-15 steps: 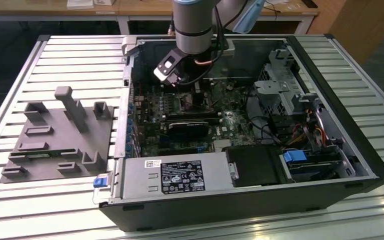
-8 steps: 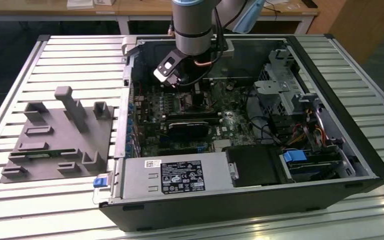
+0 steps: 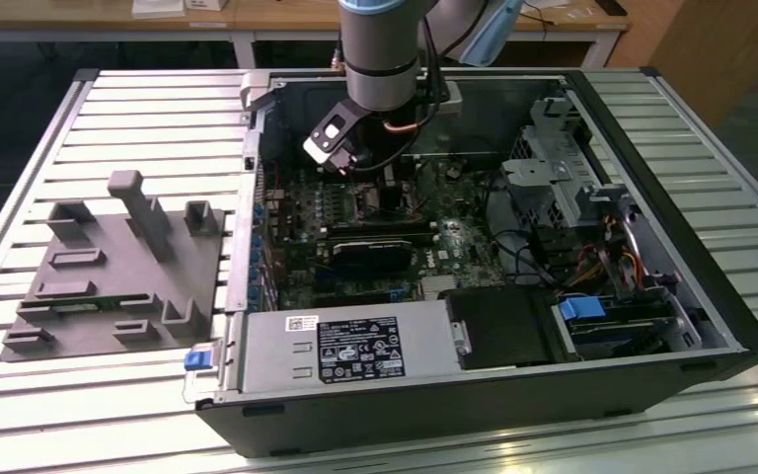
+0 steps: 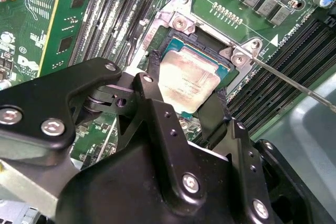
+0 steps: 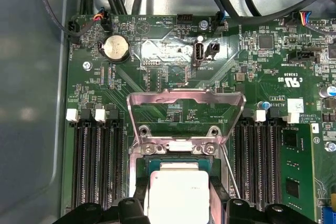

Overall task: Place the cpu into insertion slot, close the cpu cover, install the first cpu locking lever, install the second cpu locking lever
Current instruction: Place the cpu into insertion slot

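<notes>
Fingers (image 4: pixel 152 95) fill the foreground of the second wrist view, black, one on each side of the cpu (image 4: pixel 189 80). The gripper (image 4: pixel 186 93) is closed to chip width w/ both pads on the chip's edges, so it looks like a grip on the cpu. The chip lies about level over the slot (image 4: pixel 197 45), either at it or just above; I can't tell if it's fully seated. A thin lever (image 4: pixel 294 80) runs off from the slot corner, clear of the fingers. In the first wrist view the cpu (image 5: pixel 178 192) sits between the fingers (image 5: pixel 140 195), and the cover (image 5: pixel 186 97) stands tipped up beyond it, w/ board showing through its window, so it isn't closed. In the exterior view the arm (image 3: pixel 382 49) reaches down into the open case (image 3: pixel 485 415), w/ the gripper (image 3: pixel 366 183) low over the board near the case's back wall. Judging by this, the step is cpu placement. To do it well: keep the chip flat, match its corners to the slot, go straight down w/ no sideways push, and let go only once it's down evenly all round. Risks are a tilted drop bending contacts, or a finger brushing the cover.
</notes>
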`<action>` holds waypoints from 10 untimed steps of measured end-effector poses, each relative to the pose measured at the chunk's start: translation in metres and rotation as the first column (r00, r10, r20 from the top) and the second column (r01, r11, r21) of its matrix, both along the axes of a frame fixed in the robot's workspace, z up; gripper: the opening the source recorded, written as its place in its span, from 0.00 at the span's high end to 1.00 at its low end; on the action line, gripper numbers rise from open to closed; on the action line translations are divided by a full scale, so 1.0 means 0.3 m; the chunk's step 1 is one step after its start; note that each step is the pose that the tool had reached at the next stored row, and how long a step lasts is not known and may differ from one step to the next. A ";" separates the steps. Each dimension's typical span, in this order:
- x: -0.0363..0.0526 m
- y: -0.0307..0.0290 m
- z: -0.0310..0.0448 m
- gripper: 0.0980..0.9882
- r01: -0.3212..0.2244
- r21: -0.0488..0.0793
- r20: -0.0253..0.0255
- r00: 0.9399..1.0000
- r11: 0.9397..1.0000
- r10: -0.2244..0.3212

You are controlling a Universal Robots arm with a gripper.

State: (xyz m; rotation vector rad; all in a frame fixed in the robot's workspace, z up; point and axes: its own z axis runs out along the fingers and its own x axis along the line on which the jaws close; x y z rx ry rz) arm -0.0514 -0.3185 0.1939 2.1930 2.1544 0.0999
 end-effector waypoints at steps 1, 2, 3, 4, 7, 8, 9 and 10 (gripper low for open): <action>0.000 0.000 0.000 0.51 0.000 0.000 0.000 1.000 1.000 0.000; 0.000 0.000 0.000 0.51 0.000 0.000 0.000 1.000 1.000 0.000; 0.000 0.000 -0.001 0.51 0.000 0.000 0.000 1.000 1.000 0.000; 0.000 0.000 -0.001 0.51 0.000 0.000 0.000 1.000 1.000 0.000; 0.000 0.000 -0.003 0.51 0.000 0.001 0.000 1.000 1.000 0.000; 0.000 0.000 -0.003 0.51 0.000 0.001 0.000 1.000 1.000 0.000; 0.000 0.000 -0.003 0.51 0.000 0.001 0.000 1.000 1.000 0.000; 0.000 0.000 -0.003 0.51 0.000 0.001 0.000 1.000 1.000 0.000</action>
